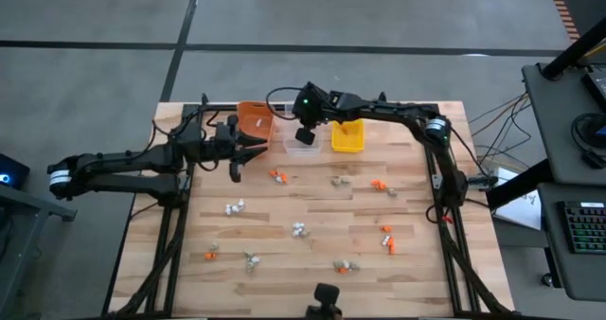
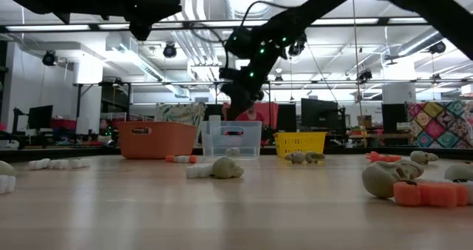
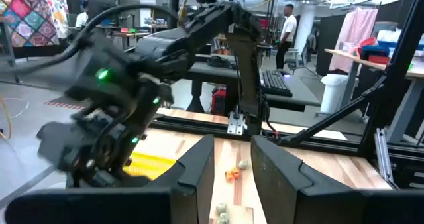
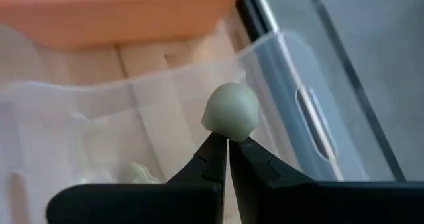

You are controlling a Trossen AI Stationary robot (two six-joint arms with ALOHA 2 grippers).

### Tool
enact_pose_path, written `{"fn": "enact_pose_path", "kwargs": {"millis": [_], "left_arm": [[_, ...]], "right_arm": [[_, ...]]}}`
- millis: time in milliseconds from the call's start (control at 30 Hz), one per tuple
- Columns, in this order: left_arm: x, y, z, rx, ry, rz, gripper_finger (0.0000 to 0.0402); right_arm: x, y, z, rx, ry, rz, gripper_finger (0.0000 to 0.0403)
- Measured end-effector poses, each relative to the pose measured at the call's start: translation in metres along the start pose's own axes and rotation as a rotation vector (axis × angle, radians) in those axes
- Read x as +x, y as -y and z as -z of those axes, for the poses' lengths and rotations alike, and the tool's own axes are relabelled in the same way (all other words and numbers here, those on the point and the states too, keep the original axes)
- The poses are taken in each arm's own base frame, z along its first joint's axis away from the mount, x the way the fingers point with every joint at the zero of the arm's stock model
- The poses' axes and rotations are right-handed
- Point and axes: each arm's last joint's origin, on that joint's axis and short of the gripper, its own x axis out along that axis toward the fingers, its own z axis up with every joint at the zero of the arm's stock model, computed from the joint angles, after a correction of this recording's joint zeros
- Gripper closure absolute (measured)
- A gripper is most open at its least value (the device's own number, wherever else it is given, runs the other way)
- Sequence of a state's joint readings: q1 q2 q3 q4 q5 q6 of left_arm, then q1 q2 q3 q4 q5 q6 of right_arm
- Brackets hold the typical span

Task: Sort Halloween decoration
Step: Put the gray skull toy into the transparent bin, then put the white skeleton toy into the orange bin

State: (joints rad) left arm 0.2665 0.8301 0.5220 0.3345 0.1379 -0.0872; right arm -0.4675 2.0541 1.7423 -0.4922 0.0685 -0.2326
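Observation:
My right gripper [image 1: 304,136] hangs over the clear bin [image 1: 301,148] at the table's far edge, shut on a pale grey-tan round trinket [image 4: 230,111]. The orange bin [image 1: 254,119] stands to the left of the clear bin and the yellow bin [image 1: 347,135] to its right. My left gripper [image 1: 237,164] hovers open near the orange bin with nothing between its fingers [image 3: 199,168]. Orange, white and grey-tan trinkets [image 1: 299,229] lie scattered on the wooden table [image 1: 312,202]. My right gripper pinches the trinket's lower end [image 4: 228,135] between its two fingertips; the round body stands out beyond the tips. The fingers slant down toward the table's left side. The trinket is lifted clear, above the clear bin's inside [image 4: 132,118].
Another pale trinket [image 4: 142,174] lies inside the clear bin. Orange pieces [image 1: 276,175] and grey-tan pieces [image 1: 341,180] lie just in front of the bins, and more lie toward the near edge [image 1: 346,265]. A dark frame rail [image 1: 436,197] borders the table's right side.

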Motion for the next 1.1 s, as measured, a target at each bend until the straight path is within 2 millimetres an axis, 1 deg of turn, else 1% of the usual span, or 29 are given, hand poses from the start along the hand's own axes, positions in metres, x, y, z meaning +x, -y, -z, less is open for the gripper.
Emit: {"fn": "enact_pose_path", "kwargs": {"millis": [167, 367, 767, 900, 1100], "left_arm": [[0.001, 0.000, 0.002, -0.002, -0.013, -0.001, 0.0320], [0.002, -0.001, 0.003, -0.003, -0.023, -0.002, 0.0320], [0.002, -0.001, 0.004, -0.004, -0.032, -0.003, 0.0320], [0.002, -0.001, 0.004, -0.004, -0.032, -0.003, 0.0320], [0.002, -0.001, 0.004, -0.004, -0.032, -0.003, 0.0320]], "right_arm": [[0.019, 0.004, 0.000, -0.012, -0.120, -0.022, 0.0394], [0.030, 0.005, -0.010, -0.019, -0.170, -0.034, 0.0394], [0.032, 0.010, -0.012, 0.011, -0.154, -0.023, 0.0392], [0.035, 0.009, -0.010, 0.017, -0.157, -0.046, 0.0373], [0.036, 0.008, -0.010, 0.019, -0.156, -0.060, 0.0324]]}}
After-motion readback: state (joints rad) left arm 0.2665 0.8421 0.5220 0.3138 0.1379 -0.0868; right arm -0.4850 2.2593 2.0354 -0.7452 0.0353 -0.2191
